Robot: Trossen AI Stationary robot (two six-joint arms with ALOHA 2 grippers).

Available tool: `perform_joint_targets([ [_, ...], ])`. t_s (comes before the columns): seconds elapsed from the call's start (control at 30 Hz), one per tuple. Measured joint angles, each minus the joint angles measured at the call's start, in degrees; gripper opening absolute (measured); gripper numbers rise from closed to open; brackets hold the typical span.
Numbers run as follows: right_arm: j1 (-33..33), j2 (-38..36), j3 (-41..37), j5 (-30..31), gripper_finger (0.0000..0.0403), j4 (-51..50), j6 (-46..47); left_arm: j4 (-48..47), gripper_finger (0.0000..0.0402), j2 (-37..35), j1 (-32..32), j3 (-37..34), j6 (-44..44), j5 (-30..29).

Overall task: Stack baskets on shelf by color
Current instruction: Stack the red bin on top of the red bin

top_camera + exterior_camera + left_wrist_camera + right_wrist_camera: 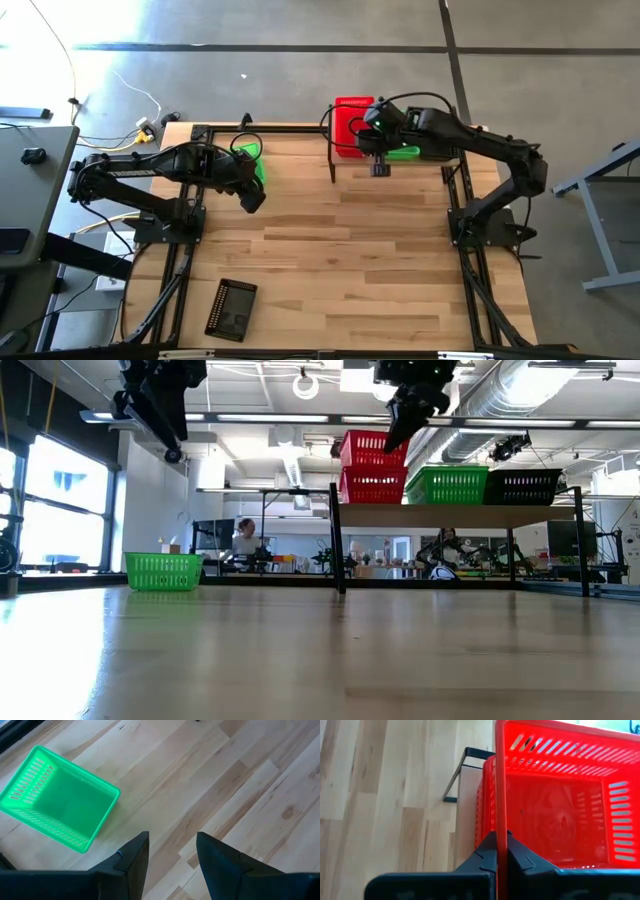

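Right gripper (501,851) pinches the rim of a red mesh basket (560,805) above the shelf (460,512); left gripper (170,852) hangs open near a green basket (57,800).

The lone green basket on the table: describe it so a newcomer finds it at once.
Start at the shelf on the table's far edge, then look toward the left arm. The green basket sits upright on the tabletop under the open left hand; every other green one is on the shelf.

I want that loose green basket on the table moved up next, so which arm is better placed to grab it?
The left. Its gripper hangs open near the green basket on the table. The right gripper is over at the shelf, its fingers shut on the rim of the top red basket.
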Motion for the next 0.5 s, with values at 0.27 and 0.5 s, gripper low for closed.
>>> perform_joint_targets([
  [0.27, 0.0, 1.8, 0.0, 0.4, 0.0, 0.1, 2.0, 0.0, 0.0154, 0.0, 0.0, 0.0, 0.1, 0.0],
  [0.5, 0.0, 2.1, 0.0, 0.4, 0.0, 0.1, 3.2, 0.0, 0.0154, 0.0, 0.0, 0.0, 0.6, 0.0],
])
